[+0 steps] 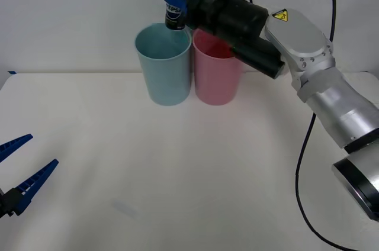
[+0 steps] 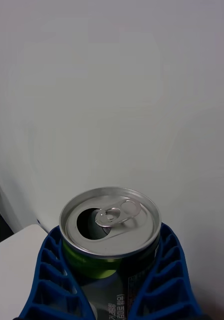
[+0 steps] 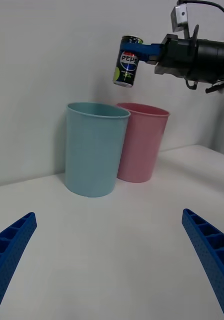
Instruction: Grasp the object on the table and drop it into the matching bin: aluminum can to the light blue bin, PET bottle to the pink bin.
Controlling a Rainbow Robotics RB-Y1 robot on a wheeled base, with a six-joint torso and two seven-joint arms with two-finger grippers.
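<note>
Front view, can: the aluminum can (image 1: 176, 6), a small dark cylinder with a silver lid, hangs in the air above the rim of the light blue bin (image 1: 163, 66), toward the side nearest the pink bin (image 1: 217, 68).
Front view, right gripper: the right gripper (image 1: 177, 7) has its blue ribbed fingers clamped on the can's sides, with its black body reaching in over the pink bin.
Front view, bins: two smooth tapered plastic tubs, standing side by side and touching on the flat white table (image 1: 189, 174).
Front view, left gripper: the left gripper (image 1: 16, 169) hovers well above the table's near left edge, its fingers spread apart and holding nothing.
Right wrist view: the can's round silver top (image 2: 110, 221) shows a pull tab and an open mouth; ribbed blue fingers (image 2: 54, 277) press both sides of the green-labelled wall.
Left wrist view: the can is slightly tilted, blue logo facing out, above the two bins; the left fingers (image 3: 12, 245) stand wide apart.
</note>
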